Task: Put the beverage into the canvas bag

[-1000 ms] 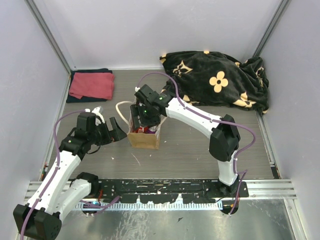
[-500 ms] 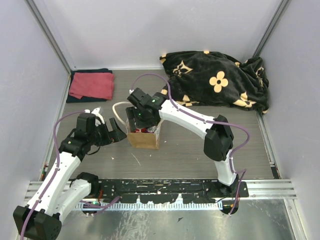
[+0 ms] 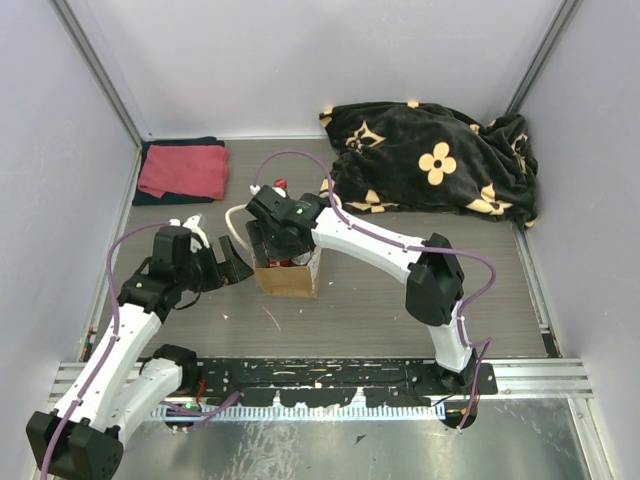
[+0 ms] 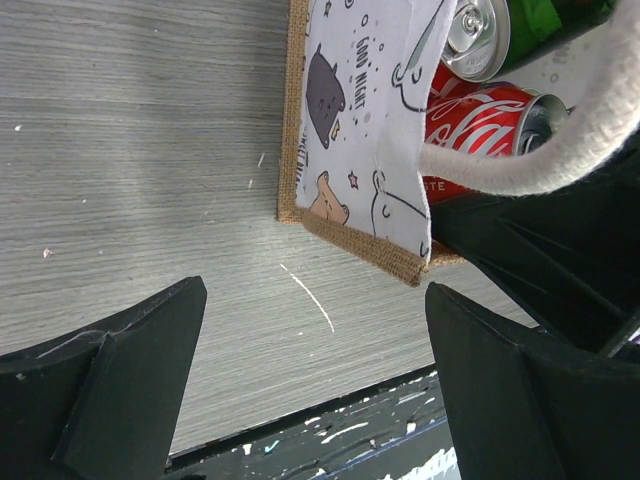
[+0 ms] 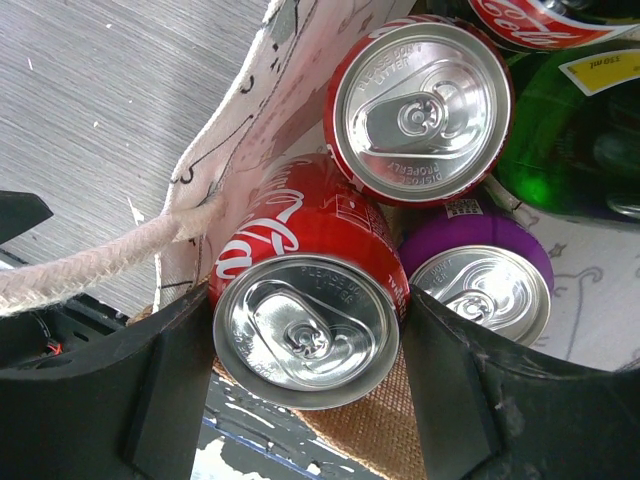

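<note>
**Can at the bag's mouth, release still to come**

The step in hand looks like the lowering itself. In the middle of the overhead view the right end effector (image 3: pixel 276 240) reaches down into the open top of the canvas bag (image 3: pixel 292 278), which stands upright on the counter (image 3: pixel 380 300). In its wrist view the two fingers (image 5: pixel 165 390) press against either side of a red cola can (image 5: pixel 300 245), so it is clamped on the beverage. The can sits at lower centre of that frame, just inside the bag's printed lining. It touches a second red can (image 5: pixel 420 110) above it and a purple can (image 5: pixel 482 290) to its right. A green bottle (image 5: pixel 575 130) fills the upper right.

The left end effector (image 4: pixel 312 300) hangs just left of the bag, fingers wide apart and holding nothing.

Whether the can's base rests on the bag floor cannot be told. The next move probably calls for settling it fully, parting the fingers, then rising straight up, clear of the cream handle (image 5: pixel 90 270) so the bag is not dragged over.
</note>
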Robot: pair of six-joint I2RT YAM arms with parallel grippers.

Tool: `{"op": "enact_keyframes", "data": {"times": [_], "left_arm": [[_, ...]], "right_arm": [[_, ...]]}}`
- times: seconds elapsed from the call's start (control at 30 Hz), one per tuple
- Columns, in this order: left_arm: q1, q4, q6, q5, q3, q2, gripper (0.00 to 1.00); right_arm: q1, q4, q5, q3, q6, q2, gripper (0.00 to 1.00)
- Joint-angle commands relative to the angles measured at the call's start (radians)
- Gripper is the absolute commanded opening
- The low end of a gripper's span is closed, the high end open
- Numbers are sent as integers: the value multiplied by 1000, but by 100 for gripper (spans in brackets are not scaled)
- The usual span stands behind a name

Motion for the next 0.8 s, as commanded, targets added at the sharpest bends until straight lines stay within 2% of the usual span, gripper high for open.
{"op": "enact_keyframes", "data": {"times": [0.0,0.33,0.53,0.77], "left_arm": [[5,11,12,21,-3,0,98],[5,4,10,19,-4,-6,98],[4,10,-6,24,-4,1,98],[5,14,-15,26,-2,7,98]], "right_arm": [[-10,-1,72,-78,-19,40,1],[-6,6,92,-122,-19,42,1],[5,-49,178,-96,-34,52,1],[13,-78,195,-97,-47,63,1]]}}
